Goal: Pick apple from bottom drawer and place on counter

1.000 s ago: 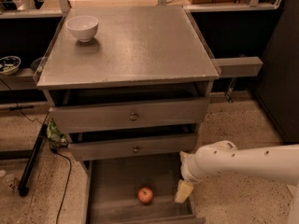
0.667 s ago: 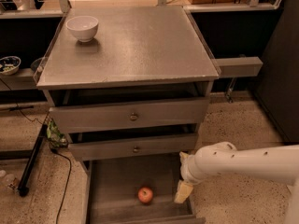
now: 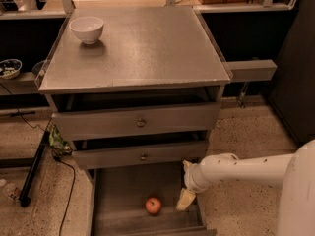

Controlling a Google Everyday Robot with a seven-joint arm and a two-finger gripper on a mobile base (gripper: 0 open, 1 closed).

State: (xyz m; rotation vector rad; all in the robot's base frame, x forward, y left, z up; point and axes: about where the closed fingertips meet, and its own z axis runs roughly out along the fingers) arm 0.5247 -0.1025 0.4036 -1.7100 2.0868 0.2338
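Now the tan gripper (image 3: 186,199) hangs in the open grey metal bottom drawer (image 3: 118,191), shifted slightly toward the unmoved small red-orange apple (image 3: 153,205) just beside it; the gripper is fully open.

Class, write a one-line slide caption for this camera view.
Gripper low in the open bottom drawer beside the apple, not touching it; white bowl sits on the counter.

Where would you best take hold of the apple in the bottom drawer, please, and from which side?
Across its round middle, coming down from above: the apple sits alone on the flat floor of the bottom drawer, clear of the walls, so I'd judge every side reachable. The pincer hangs just to its right, near the right wall.
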